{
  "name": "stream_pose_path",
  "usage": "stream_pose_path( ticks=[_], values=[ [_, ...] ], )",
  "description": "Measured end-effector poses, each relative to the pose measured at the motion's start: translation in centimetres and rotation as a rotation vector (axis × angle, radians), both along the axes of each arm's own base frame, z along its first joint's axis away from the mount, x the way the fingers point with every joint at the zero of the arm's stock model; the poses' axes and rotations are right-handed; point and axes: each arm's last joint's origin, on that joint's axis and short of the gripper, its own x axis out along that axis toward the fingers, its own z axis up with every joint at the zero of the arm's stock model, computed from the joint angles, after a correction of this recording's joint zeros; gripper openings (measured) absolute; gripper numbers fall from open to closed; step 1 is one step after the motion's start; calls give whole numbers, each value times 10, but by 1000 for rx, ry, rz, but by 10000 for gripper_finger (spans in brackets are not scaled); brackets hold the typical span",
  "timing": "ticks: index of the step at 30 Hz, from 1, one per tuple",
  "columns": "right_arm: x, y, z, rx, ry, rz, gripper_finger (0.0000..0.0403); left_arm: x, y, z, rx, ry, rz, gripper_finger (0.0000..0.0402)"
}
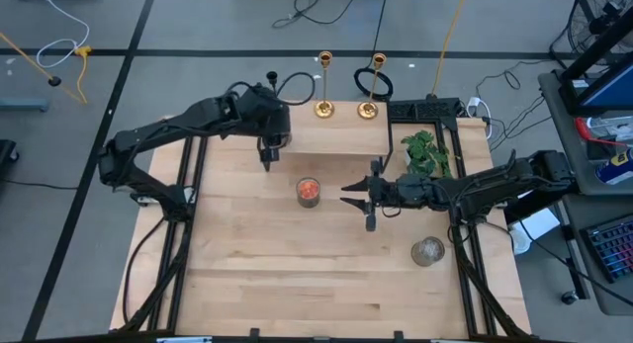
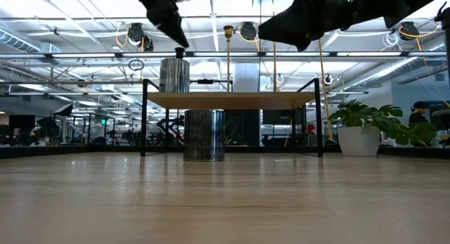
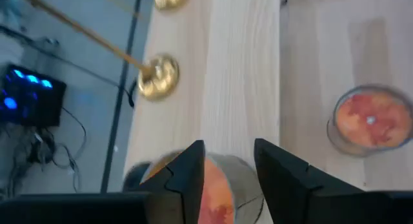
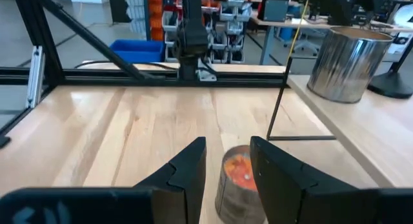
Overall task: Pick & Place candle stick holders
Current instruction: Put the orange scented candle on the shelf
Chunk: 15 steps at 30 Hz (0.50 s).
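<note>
Two candle stick holders [image 1: 324,84] [image 1: 374,86] are standing side by side at the bench's [image 1: 297,274] far edge; a jar [image 1: 309,191] is sitting mid-bench, a plant [image 1: 425,151] lying to its right

Left gripper [image 1: 267,166] pointing down, seemingly open, right gripper [image 1: 351,196] open, level.

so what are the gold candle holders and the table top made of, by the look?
Gold candle stick holders: likely polished brass or brass-plated metal, going by the shiny mirror-like bases. Table top: light wood, butcher-block style, with visible grain and plank seams and a slightly glossy finish.
</note>
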Motion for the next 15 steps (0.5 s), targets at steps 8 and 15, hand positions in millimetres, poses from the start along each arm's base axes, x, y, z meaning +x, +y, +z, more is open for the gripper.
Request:
stream_pose_path(
  ticks=[8, 15],
  values=[
    [15, 3, -12, 6, -35, 48, 135, -33, -49, 43, -24, -202, -62, 143],
    [40, 5, -26, 5, -212, 76, 172, -74, -83, 58, -209, -272, -16, 143]
  ],
)
